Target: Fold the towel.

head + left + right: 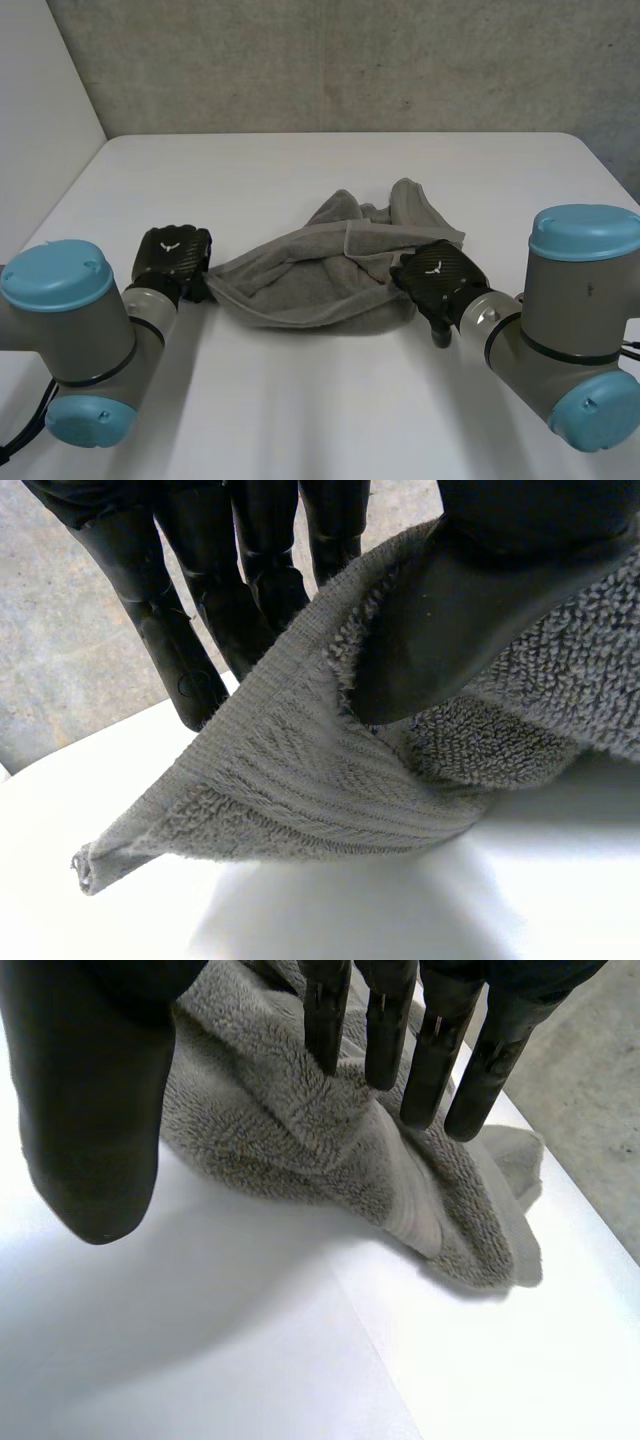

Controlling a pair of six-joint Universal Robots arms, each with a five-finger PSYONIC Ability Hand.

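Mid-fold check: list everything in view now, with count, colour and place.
Crumpled grey terry towel: one, grey, mid-table between the hands.
White rectangular table: one, white, under everything.
Rough concrete wall: one, grey, behind the table.
Left arm: one, grey with light-blue caps, towel's left.
Right arm: one, same colours, towel's right.
Left robot hand: one, black, pinching the towel's left corner.
Right robot hand: one, black, straight fingers on the towel's right side.

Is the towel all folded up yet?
Not yet. Nothing looks folded: the grey towel lies crumpled on the white table. The left hand pinches one corner; the right hand, fingers straight, is at the opposite end. Spreading it flat and folding remain.
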